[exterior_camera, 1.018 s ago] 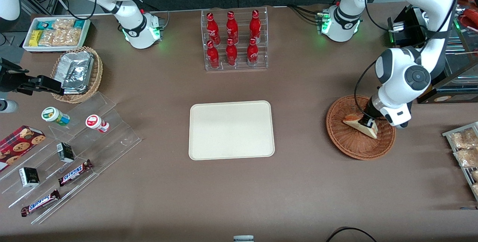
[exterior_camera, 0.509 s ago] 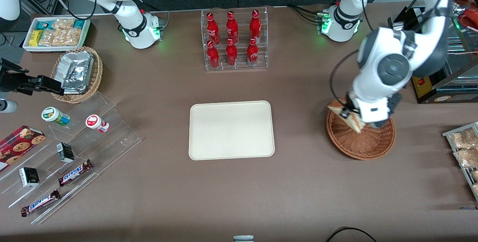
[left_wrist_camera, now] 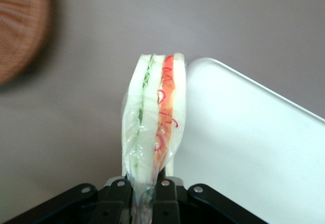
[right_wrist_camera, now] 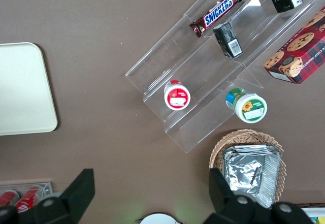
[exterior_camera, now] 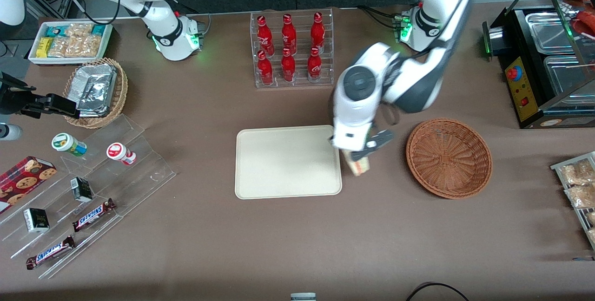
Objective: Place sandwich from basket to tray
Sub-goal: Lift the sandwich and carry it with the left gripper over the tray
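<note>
Plastic-wrapped, the wedge-shaped sandwich (left_wrist_camera: 154,127) is clamped in the pincer (left_wrist_camera: 147,186) above the tabletop (exterior_camera: 372,226). It is held between the smooth cream tray (exterior_camera: 279,171) and woven wicker basket (exterior_camera: 448,157).

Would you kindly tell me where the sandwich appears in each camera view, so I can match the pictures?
Front view: the sandwich hangs in the end effector, between the tray and the basket.
Left wrist view: the sandwich stands on edge, pinched at its base by the end effector.
Right wrist view: not in it.
Shared landmark: the tray.
</note>
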Motion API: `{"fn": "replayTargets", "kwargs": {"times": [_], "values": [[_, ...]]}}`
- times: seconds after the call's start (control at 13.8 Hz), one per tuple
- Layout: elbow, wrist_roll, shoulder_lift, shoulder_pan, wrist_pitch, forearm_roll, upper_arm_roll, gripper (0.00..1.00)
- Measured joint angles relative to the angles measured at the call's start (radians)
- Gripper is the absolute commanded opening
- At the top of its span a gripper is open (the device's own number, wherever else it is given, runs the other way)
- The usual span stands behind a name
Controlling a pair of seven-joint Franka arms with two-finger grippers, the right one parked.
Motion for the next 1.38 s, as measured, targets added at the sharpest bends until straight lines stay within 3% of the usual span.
{"fn": "replayTargets", "kwargs": {"times": [0.44, 1.24, 1.31, 1.38], "values": [[0.044, 0.001, 0.145, -0.116, 0.242, 0.112, -0.001, 0.0], [0.025, 0.178, 0.215, -0.148, 0.269, 0.121, -0.009, 0.0], [0.025, 0.178, 0.217, -0.148, 0.27, 0.121, -0.01, 0.05], [0.025, 0.178, 0.217, -0.147, 0.27, 0.119, -0.01, 0.69]]}}
